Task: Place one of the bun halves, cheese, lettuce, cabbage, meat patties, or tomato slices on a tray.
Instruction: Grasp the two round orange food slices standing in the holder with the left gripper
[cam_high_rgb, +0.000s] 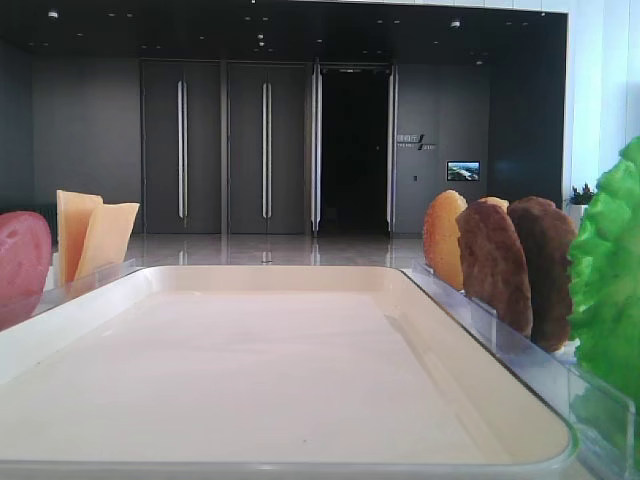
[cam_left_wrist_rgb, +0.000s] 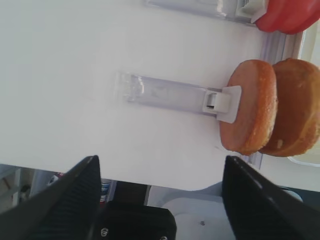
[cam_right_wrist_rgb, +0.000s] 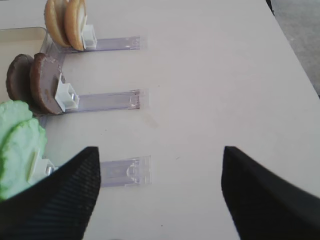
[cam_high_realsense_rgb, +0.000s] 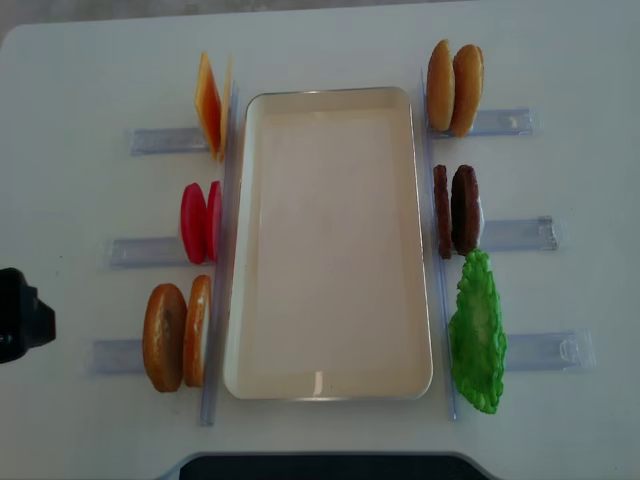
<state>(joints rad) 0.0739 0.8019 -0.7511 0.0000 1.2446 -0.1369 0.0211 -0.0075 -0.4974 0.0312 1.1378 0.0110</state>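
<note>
Left wrist view shows my left pincer spread wide and empty, short of the bun halves propped upright in a clear holder for edge-on gripping, beside the bare tray.

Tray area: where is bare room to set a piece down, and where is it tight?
The tray floor is bare from rim to rim. Its left edge is crowded by cheese, tomato slices and bun halves; its right by buns, meat patties and lettuce.
</note>
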